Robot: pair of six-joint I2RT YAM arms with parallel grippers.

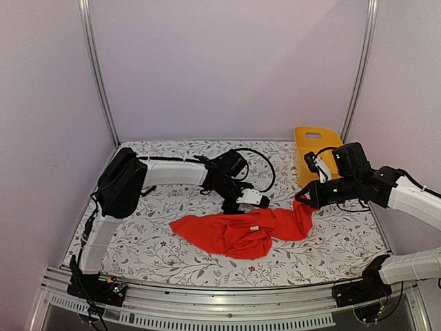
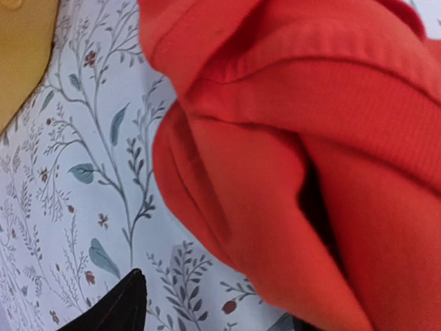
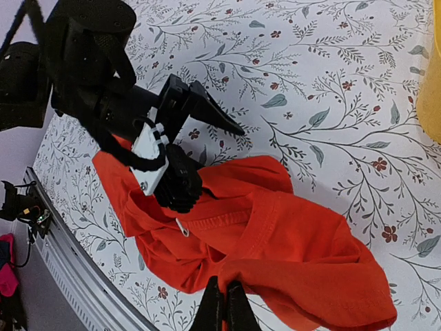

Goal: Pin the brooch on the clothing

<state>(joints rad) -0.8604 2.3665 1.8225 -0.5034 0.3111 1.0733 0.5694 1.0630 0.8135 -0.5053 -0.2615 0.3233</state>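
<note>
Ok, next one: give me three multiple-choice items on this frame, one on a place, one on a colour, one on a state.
1. Where on the floral-covered table does the yellow plastic basket sit? A near left corner; B far right side; C dead centre.
2. What colour is the crumpled short-sleeved T-shirt? A blue; B white; C red-orange.
3. How is the right gripper? A shut on a fold of the T-shirt; B open over bare table; C shut on the basket's rim.
Answers: 1 B, the top view shows it at the far right edge. 2 C, all views show red-orange cloth. 3 A, the right wrist view shows the fingers closed with fabric pinched between them.
</note>
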